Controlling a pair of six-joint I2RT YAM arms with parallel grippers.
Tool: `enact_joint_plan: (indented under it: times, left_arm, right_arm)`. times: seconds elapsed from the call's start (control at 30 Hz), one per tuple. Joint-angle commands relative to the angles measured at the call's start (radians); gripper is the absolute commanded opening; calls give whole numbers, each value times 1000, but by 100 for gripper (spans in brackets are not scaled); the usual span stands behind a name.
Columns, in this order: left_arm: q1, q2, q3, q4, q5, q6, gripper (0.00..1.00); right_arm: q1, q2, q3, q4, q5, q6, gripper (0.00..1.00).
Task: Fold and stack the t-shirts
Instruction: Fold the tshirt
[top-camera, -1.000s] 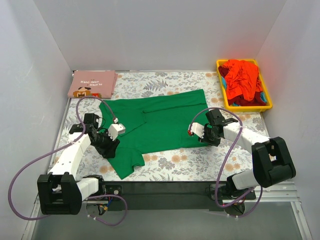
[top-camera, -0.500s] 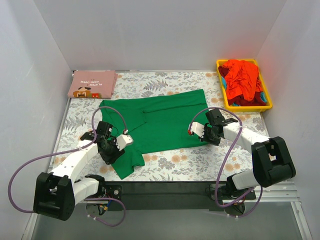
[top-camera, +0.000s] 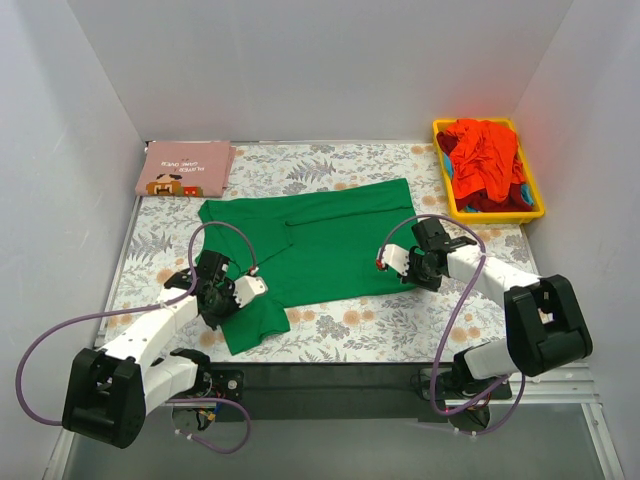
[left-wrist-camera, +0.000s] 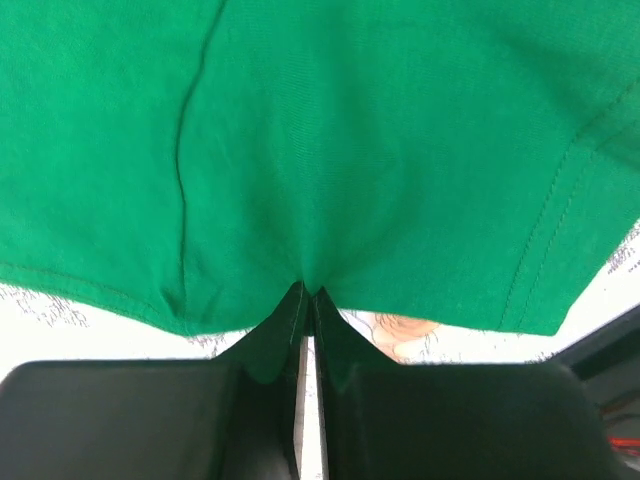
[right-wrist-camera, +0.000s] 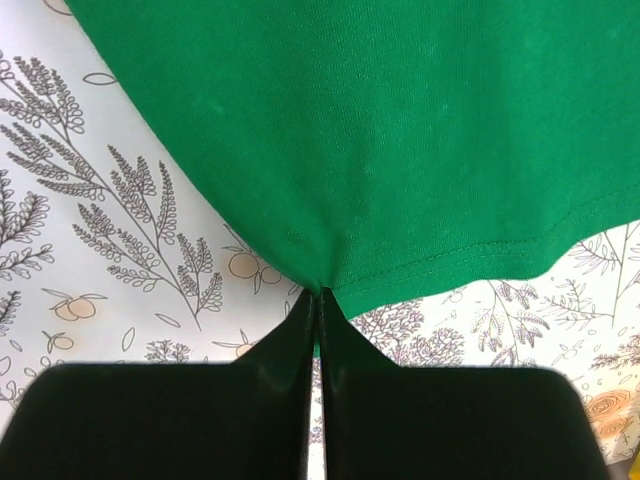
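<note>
Pinching the green shirt (top-camera: 330, 235) at two edges.
Left gripper (left-wrist-camera: 305, 292) clamps its near-left edge, right gripper (right-wrist-camera: 318, 292) its right edge; light, limp cotton should sag between them.

Floral table (top-camera: 380, 330): green shirt (top-camera: 320, 240), pink shirt (top-camera: 185, 168), bin (top-camera: 497, 215)

The left tool (left-wrist-camera: 308, 300) pinches the green t-shirt (left-wrist-camera: 330, 150) hem (floral covering (left-wrist-camera: 620, 265) showing beneath).
</note>
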Motion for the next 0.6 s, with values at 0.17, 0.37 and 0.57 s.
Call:
enact_joint_plan:
  times: [0.17, 0.37, 0.57]
  left_arm:
    - [-1, -64, 159, -203, 21, -31, 0]
    - [1, -34, 254, -231, 19, -49, 0]
    - [18, 89, 346, -156, 29, -86, 0]
  right_arm:
    - [-37, -126, 27, -95, -33, -13, 1]
    - [-67, -123, 88, -125, -47, -43, 1]
    - [-98, -36, 186, -138, -64, -59, 1]
